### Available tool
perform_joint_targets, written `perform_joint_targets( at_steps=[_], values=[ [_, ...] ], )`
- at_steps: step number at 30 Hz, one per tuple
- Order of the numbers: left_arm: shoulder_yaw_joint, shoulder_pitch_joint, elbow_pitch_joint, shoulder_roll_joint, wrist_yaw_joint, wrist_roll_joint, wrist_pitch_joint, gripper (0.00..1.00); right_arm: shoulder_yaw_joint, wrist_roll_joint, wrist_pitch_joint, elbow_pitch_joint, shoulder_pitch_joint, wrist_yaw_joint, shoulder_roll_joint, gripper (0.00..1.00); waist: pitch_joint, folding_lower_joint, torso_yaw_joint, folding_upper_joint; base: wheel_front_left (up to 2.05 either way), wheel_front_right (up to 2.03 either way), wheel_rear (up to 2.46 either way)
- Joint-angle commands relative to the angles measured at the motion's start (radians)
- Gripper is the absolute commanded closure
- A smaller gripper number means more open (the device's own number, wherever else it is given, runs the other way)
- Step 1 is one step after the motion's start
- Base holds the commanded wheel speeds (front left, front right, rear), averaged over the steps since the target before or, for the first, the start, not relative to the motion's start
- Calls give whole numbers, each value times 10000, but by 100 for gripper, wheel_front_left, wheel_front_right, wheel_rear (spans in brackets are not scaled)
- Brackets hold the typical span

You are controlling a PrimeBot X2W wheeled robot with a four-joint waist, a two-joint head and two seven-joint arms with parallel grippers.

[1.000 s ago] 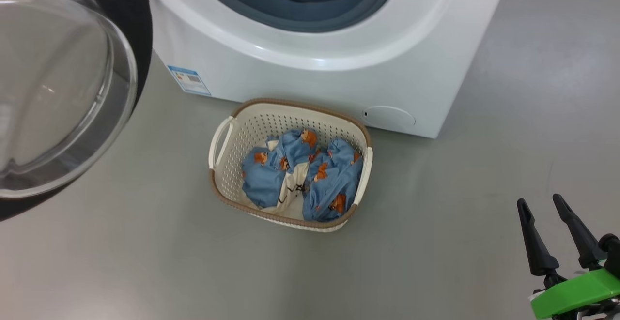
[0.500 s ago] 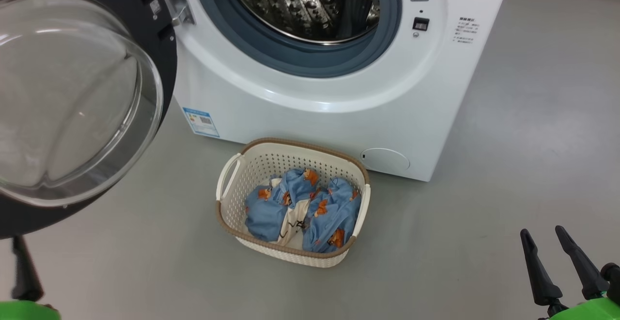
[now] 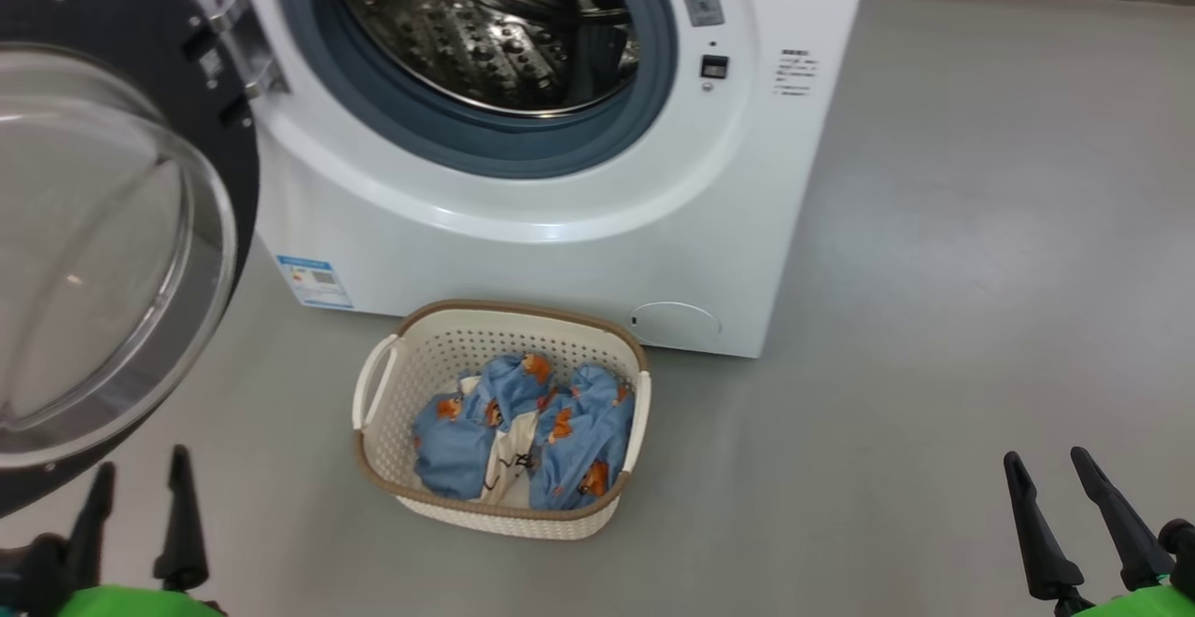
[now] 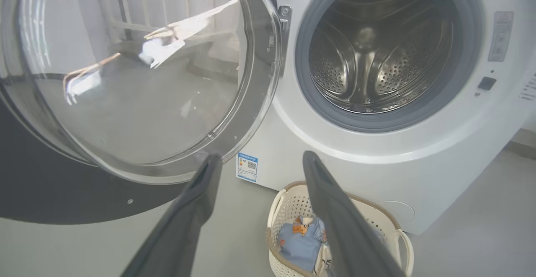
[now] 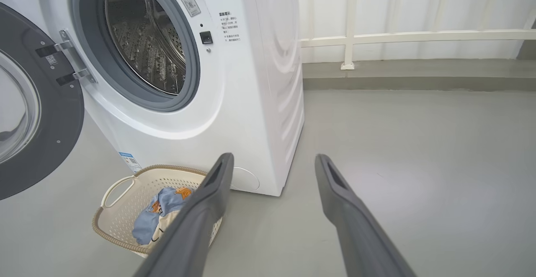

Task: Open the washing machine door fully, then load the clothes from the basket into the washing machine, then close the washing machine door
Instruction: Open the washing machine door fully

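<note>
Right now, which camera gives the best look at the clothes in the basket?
The head view: it looks down into the basket, so the whole pile of clothes shows unblocked. In the left wrist view a finger covers part of it; in the right wrist view a finger and the basket wall hide most of it.

Left side of washing machine door [image 3: 103, 244] beyond head view's edge; blue label [image 3: 315, 281] print illegibly small.
</note>
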Motion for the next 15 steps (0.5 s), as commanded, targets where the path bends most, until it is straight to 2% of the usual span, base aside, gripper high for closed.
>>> perform_joint_targets(
  at_steps=[1, 8, 15],
  values=[
    [222, -133, -292, 366, -15, -52, -51, 0, 131, 110, -120, -275, -39, 29, -197, 0, 19, 0, -291, 0, 0, 0, 0],
    [-572, -171, -452, 613, -15, -355, -51, 0, 24, 89, -120, -338, -117, 29, -105, 0, 136, 0, -954, 0, 0, 0, 0],
    [-940, -207, -689, 745, -15, -539, -51, 0, -23, 55, -120, -394, -164, 29, -26, 0, 305, 0, -1537, 0, 0, 0, 0]
  ],
)
